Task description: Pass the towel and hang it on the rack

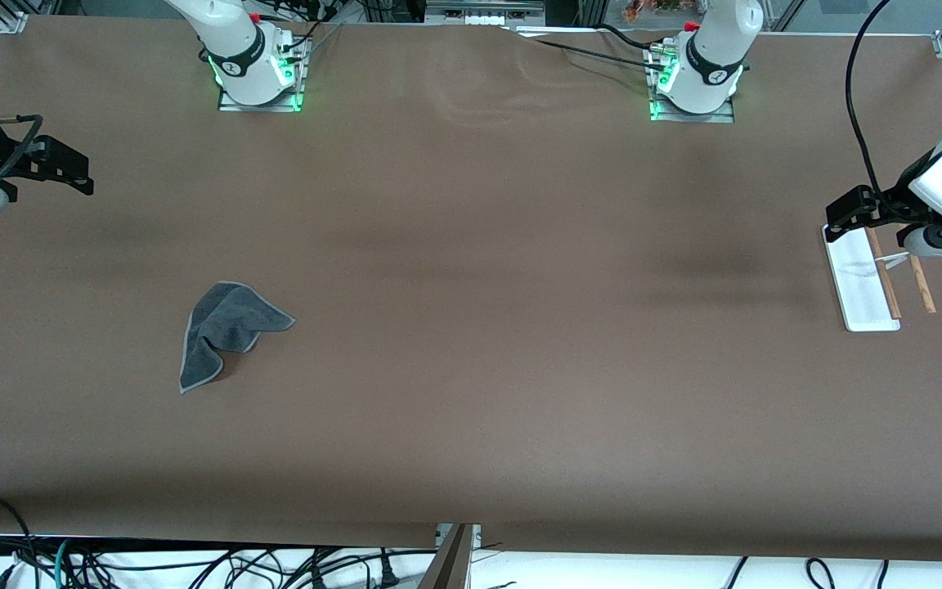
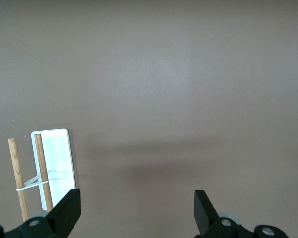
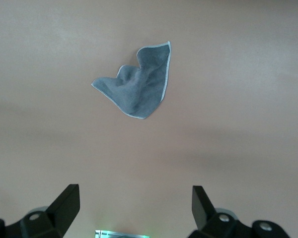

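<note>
The towel [image 1: 226, 331], soft, light and rumpled, lay well apart from the rack [image 1: 870, 282], best pinched at a raised fold, while the left gripper [image 2: 137, 210] over the rack and the right gripper [image 3: 135, 206] both hung spread and empty.

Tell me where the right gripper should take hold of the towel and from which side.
Probably best from straight above, on the raised fold in the middle of the towel. It lies crumpled on the table toward the right arm's end, and its bunched middle gives the fingers cloth to pinch, while its flat stitched edges hug the surface. The right gripper is open and empty, off to that end of the table.
</note>
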Available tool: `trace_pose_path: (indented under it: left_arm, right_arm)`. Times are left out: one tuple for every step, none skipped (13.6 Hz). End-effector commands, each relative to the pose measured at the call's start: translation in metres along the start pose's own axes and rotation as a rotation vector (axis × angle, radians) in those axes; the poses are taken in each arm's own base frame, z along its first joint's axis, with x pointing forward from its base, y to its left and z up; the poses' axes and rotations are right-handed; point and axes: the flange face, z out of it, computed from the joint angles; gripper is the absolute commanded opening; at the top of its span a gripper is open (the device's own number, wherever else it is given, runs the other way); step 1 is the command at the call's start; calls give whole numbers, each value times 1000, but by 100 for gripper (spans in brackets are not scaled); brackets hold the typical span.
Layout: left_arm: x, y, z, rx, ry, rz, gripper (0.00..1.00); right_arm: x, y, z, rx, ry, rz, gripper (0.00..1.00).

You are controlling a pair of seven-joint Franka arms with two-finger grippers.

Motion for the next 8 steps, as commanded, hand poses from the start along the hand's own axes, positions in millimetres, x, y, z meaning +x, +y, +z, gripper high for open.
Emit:
trace_pose_path:
  left_arm:
    - [3,0,-5,-27,-3,-10,100]
    - [3,0,-5,-27,-3,-10,100]
    - [3,0,-5,-27,-3,-10,100]
    - [3,0,-5,-27,-5,-10,100]
    - [3,0,-5,-27,-3,-10,100]
    - [3,0,-5,-27,-5,-10,100]
    - [3,0,-5,-27,-5,-10,100]
    - [3,0,-5,-27,-5,-10,100]
  right_arm:
    - [4,-1,-5,15,21,13,100]
    - [4,-1,-5,24,24,14,100]
    - [4,-1,-5,24,24,14,100]
    - [4,0,-5,24,24,16,100]
    - [4,0,-5,24,24,14,100]
    - [4,1,-5,23,23,14,100]
    - [4,2,-6,23,25,14,100]
    - [4,2,-6,23,25,14,100]
